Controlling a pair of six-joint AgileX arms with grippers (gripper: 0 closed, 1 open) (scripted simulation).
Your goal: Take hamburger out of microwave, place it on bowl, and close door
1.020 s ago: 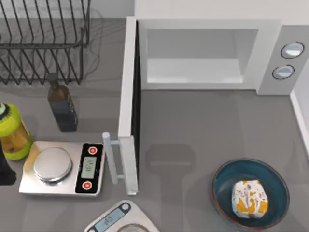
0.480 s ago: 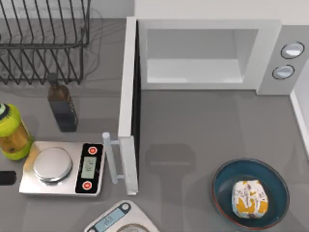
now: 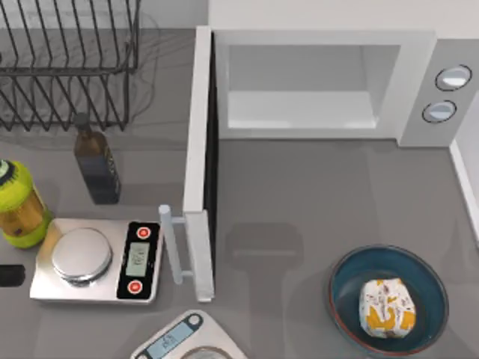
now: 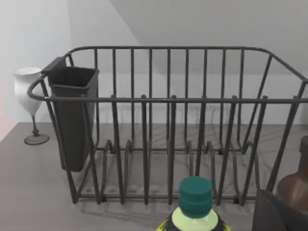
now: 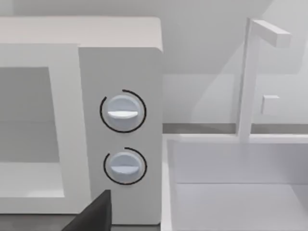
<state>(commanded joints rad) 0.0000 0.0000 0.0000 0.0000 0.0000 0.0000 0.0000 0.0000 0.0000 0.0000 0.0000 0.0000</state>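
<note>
Sitting unmoved, hamburger (image 3: pixel 387 307) in bowl (image 3: pixel 346 278); door (image 3: pixel 200 172) still open.

Teal bowl (image 3: pixel 426 284), orange-patched white hamburger (image 3: pixel 387 307)

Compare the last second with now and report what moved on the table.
A dark part of the left arm at the table's left edge, beside the silver scale, drew back leftward until a small stub was left, then held. Nothing was grasped or released. Unchanged: hamburger in the bowl, microwave cavity empty, door wide open.
</note>
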